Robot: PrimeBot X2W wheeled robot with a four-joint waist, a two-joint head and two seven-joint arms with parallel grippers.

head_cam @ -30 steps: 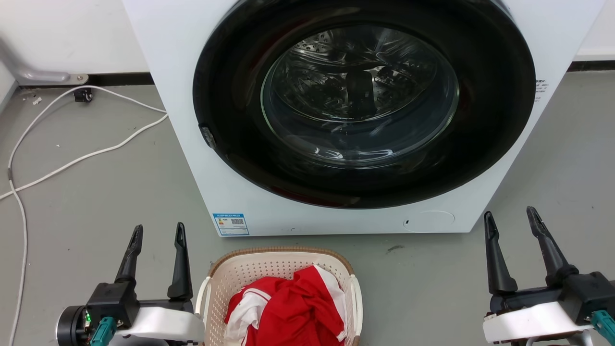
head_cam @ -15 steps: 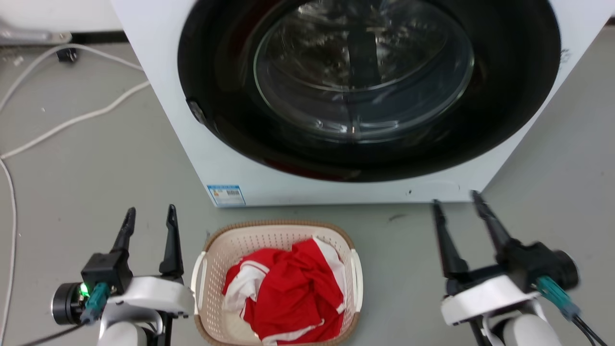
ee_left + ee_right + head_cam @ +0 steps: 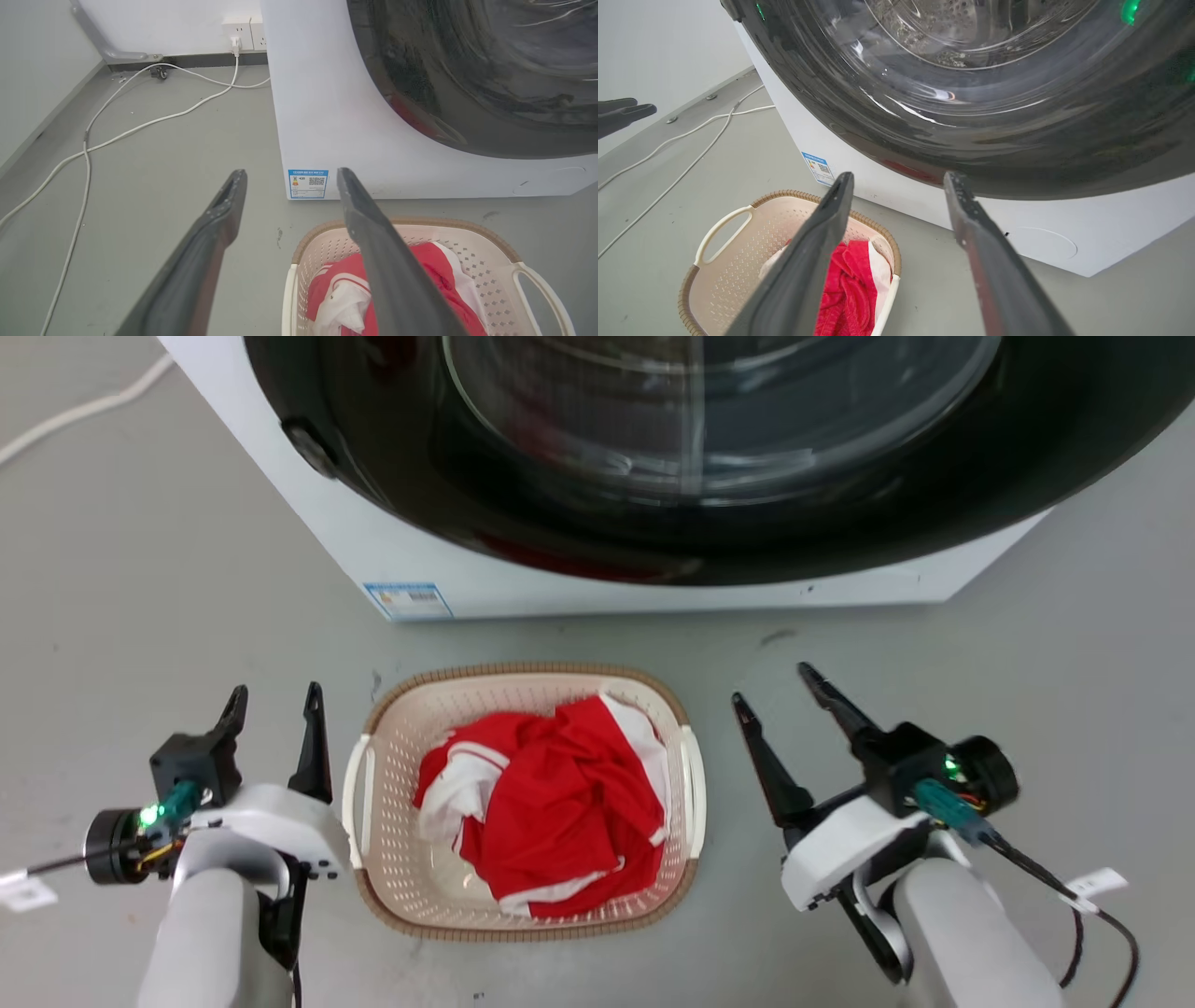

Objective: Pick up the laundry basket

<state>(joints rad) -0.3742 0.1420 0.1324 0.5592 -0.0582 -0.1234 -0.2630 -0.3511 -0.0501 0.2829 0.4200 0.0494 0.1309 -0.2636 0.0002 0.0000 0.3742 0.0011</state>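
Lower centre, we see the laundry basket (image 3: 401,868); left gripper (image 3: 276,691) and right gripper (image 3: 771,683) flank it, fingers spread, empty.

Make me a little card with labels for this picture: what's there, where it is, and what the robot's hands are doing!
basket: cream, brown rim, on the floor in front of the washer
inside basket: red and white clothes
left gripper: open, empty, close by the basket's left side
right gripper: open, empty, right of the basket, apart from it
basket picked up: not yet
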